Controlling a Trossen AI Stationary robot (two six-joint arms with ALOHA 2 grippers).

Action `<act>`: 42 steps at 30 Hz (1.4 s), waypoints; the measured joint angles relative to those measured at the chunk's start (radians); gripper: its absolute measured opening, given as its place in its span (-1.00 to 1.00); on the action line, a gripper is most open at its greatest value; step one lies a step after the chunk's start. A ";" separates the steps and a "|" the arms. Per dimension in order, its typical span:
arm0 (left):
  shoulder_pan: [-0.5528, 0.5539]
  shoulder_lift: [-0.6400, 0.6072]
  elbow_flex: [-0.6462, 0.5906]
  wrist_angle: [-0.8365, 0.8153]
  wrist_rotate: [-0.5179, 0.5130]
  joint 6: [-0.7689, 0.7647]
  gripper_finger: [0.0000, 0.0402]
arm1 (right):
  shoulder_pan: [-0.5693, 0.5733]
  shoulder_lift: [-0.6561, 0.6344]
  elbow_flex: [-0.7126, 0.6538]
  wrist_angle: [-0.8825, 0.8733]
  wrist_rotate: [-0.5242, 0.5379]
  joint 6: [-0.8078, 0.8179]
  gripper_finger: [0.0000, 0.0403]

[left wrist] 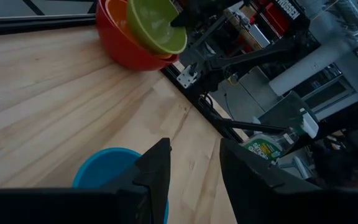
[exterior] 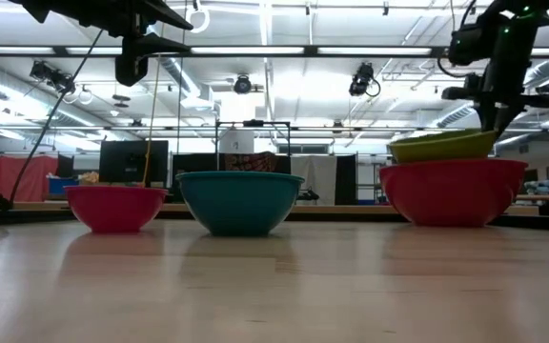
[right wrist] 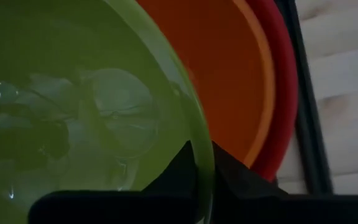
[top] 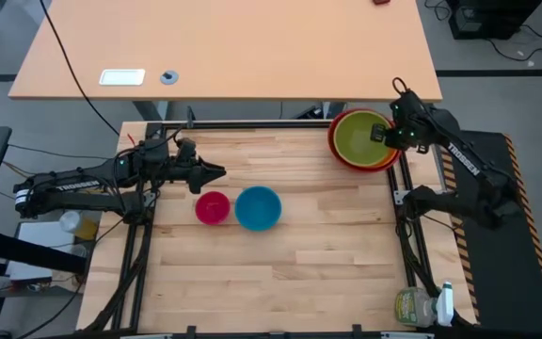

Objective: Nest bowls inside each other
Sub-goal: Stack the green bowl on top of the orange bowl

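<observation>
The lime green bowl (top: 360, 137) sits tilted in the orange bowl (right wrist: 229, 81), which is nested in the red bowl (exterior: 451, 191) at the table's far right corner. My right gripper (top: 381, 135) is shut on the green bowl's rim. The pink bowl (top: 213, 208) and the blue bowl (top: 258, 208) stand side by side, bases on the wood, left of centre. My left gripper (left wrist: 194, 146) hovers high above the pink bowl, pointing toward the table's right, open, with nothing between its fingers. My right gripper pinches the green bowl's rim (right wrist: 204, 168) on the side toward the table's right, one finger inside the bowl and one outside. The fingers come from above, pointing steeply down. The bowl is tilted within the orange bowl; whether its base rests there, I cannot tell.
A black frame rail (top: 252, 125) runs along the table's far edge and another (top: 405, 217) along its right side. Bottles (top: 417, 306) stand off the near right corner. Bare wood lies between the blue bowl and the stack.
</observation>
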 joint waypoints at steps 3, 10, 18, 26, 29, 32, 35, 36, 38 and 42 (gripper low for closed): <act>0.000 0.000 0.000 0.000 0.000 0.000 -0.29 | -0.006 0.023 0.000 -0.012 0.050 -0.005 -0.87; 0.000 0.000 0.000 0.000 -0.008 0.001 -0.29 | -0.023 0.075 0.000 0.005 0.141 0.045 -0.87; 0.000 0.000 0.000 0.000 -0.008 0.002 -0.29 | -0.029 0.162 0.000 0.009 0.135 0.070 -0.86; 0.000 0.000 0.000 0.000 -0.008 -0.003 -0.29 | -0.028 0.185 0.000 0.017 0.143 0.059 -0.73; 0.000 0.000 0.000 0.000 -0.008 -0.004 -0.29 | -0.028 0.184 0.000 0.018 0.142 0.053 -0.64; 0.000 0.000 0.000 0.000 -0.008 -0.005 -0.29 | -0.028 0.184 0.000 0.017 0.141 0.048 -0.54; 0.000 0.000 0.000 0.000 -0.008 -0.005 -0.29 | -0.028 0.183 0.000 0.004 0.140 0.026 -0.46; 0.000 0.000 0.000 0.000 -0.008 -0.005 -0.29 | -0.028 0.183 0.000 -0.003 0.139 0.016 -0.43; 0.000 0.000 0.000 0.000 -0.008 -0.005 -0.29 | -0.028 0.183 0.000 -0.026 0.139 0.007 -0.40; 0.000 0.000 0.000 0.000 -0.008 -0.005 -0.29 | -0.026 0.183 0.000 -0.084 0.139 -0.006 -0.37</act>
